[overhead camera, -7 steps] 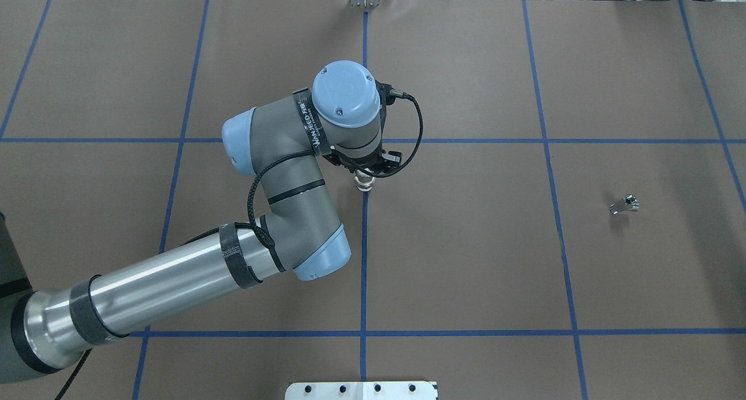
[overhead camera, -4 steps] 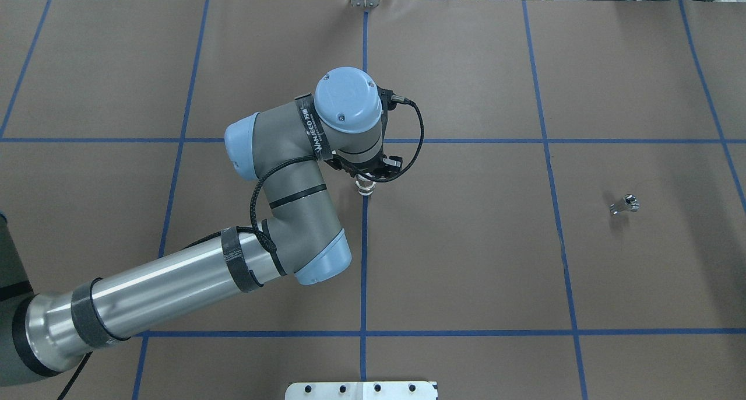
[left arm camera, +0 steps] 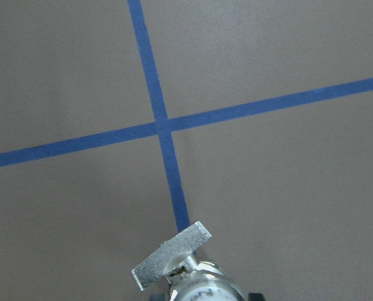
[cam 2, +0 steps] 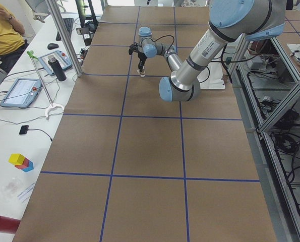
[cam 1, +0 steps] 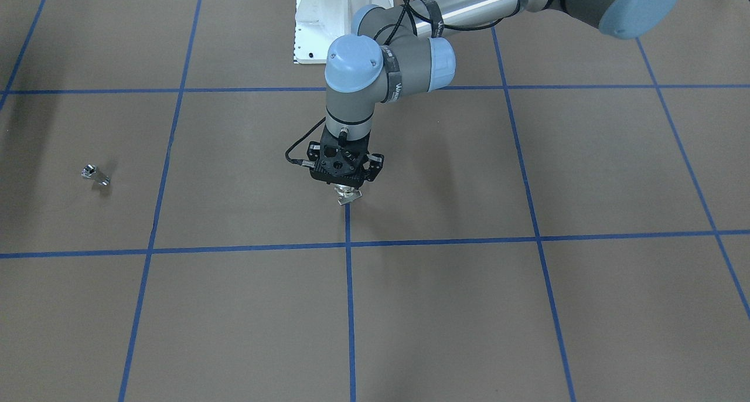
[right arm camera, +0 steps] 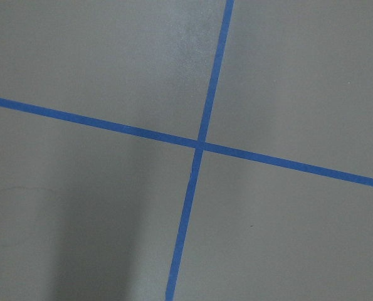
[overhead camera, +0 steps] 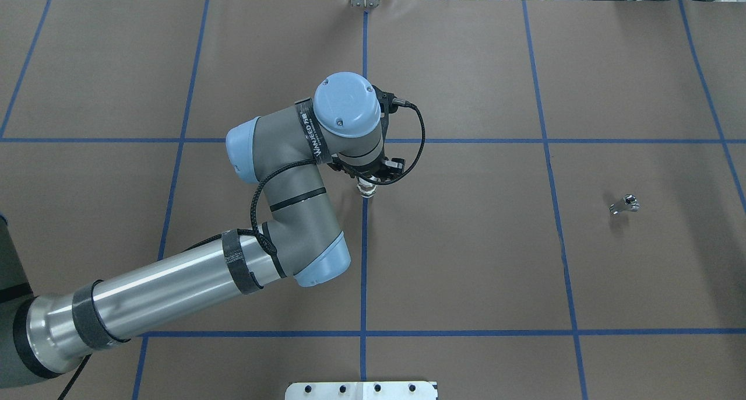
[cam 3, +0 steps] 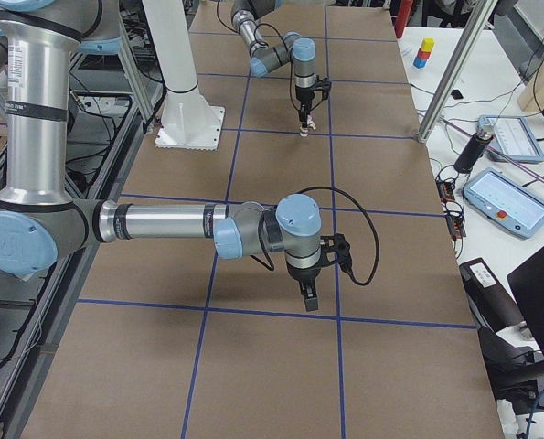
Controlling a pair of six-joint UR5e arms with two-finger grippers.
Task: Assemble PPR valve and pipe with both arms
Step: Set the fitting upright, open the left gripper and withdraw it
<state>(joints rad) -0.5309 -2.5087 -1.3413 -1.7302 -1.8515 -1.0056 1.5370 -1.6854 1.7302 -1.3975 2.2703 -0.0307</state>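
My left gripper [overhead camera: 366, 180] points down near the middle of the table and is opening around the PPR valve [overhead camera: 366, 189]. The valve stands on the table at a blue tape line. In the front view the valve [cam 1: 348, 196] sticks out below the black fingers. The left wrist view shows its flat grey tab [left arm camera: 172, 254] and silvery body. The pipe [overhead camera: 625, 205], a small chrome piece, lies alone at the right side of the table in the top view, and at the left in the front view [cam 1: 95, 174]. My right gripper [cam 3: 306, 294] shows only in the exterior right view, pointing down over the table; I cannot tell whether it is open.
Blue tape lines [overhead camera: 363, 260] divide the brown table cover into squares. The white bolted pedestal [cam 1: 340, 15] stands at the robot's edge. A side bench with tablets [cam 3: 505, 197] and an aluminium post [cam 3: 450, 73] runs along the far side.
My left arm has shifted slightly toward the robot's side with the valve between its fingers. The pipe has not moved.
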